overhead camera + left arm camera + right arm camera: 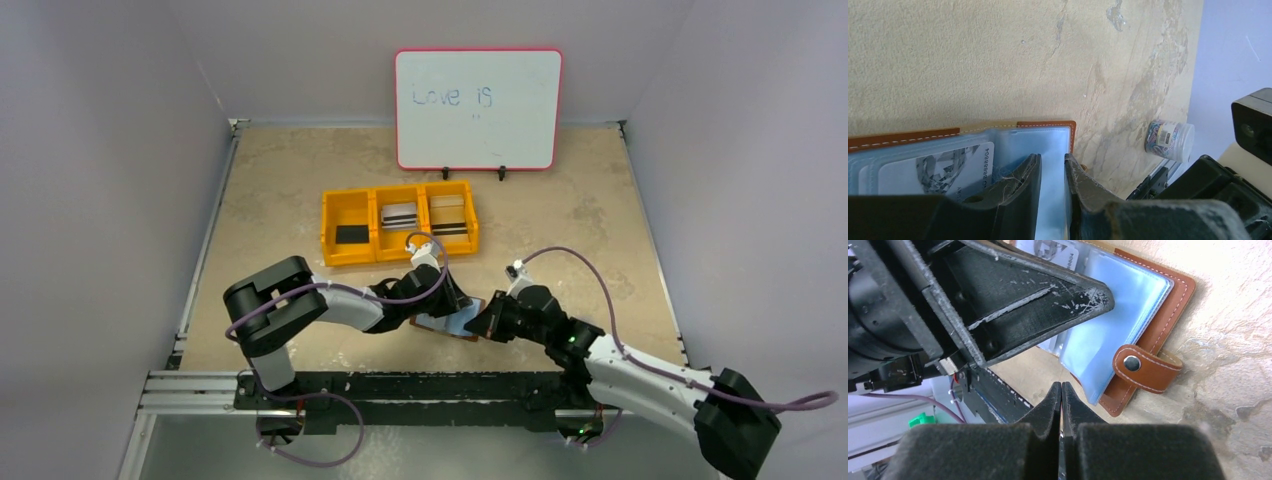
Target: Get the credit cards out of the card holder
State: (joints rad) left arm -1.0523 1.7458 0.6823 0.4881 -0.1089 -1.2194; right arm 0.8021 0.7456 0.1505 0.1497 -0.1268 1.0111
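Clenches right gripper (1062,390) empty, lower centre; straddles a clear sleeve (1018,142) of the card holder (1168,305) with left gripper (1052,160), probably steadying it; grasp unclear.

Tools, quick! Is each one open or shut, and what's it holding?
Left tool: narrow gap over a clear sleeve of the card holder; grip cannot be told.
Right tool: closed, nothing seen in it.

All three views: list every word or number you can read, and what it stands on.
"Love is": handwritten on the whiteboard.
"8888804", roughly: digits along the edge of the grey-white credit card in the card holder.
Label on the small jar: too small to read.
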